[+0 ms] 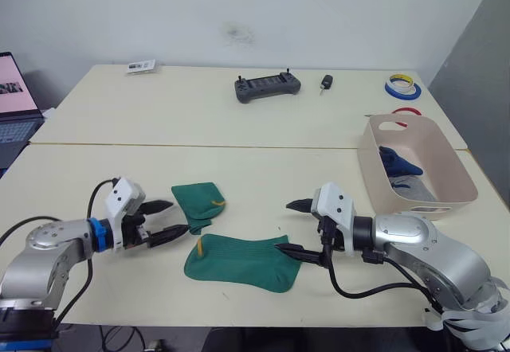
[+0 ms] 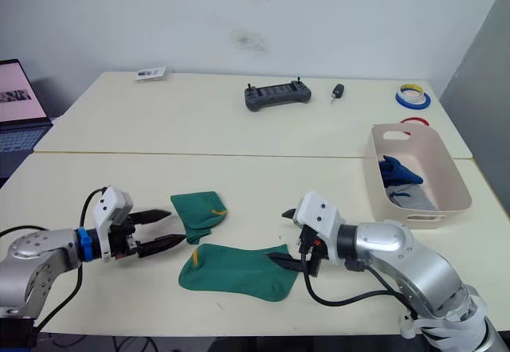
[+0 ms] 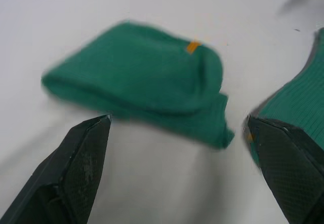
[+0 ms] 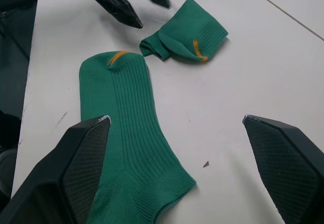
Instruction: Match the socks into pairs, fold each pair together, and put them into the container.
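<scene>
Two green socks with yellow marks lie on the near table. One green sock [image 1: 241, 261] lies flat; the other [image 1: 198, 203] is folded over just behind it. My left gripper [image 1: 170, 220] is open, level with the folded sock's near left edge and not touching it. My right gripper [image 1: 292, 228] is open too, its lower finger at the flat sock's right end. The beige container [image 1: 446, 178] stands at the right, holding a royal blue sock [image 1: 396, 162] and a light grey sock [image 1: 409, 189].
A dark grey handheld controller [image 1: 267, 86] and a small black key fob [image 1: 326, 83] lie on the far table. Tape rolls [image 1: 402, 88] sit at the far right, a small card [image 1: 141, 66] at the far left. A laptop [image 1: 16, 105] stands beyond the left edge.
</scene>
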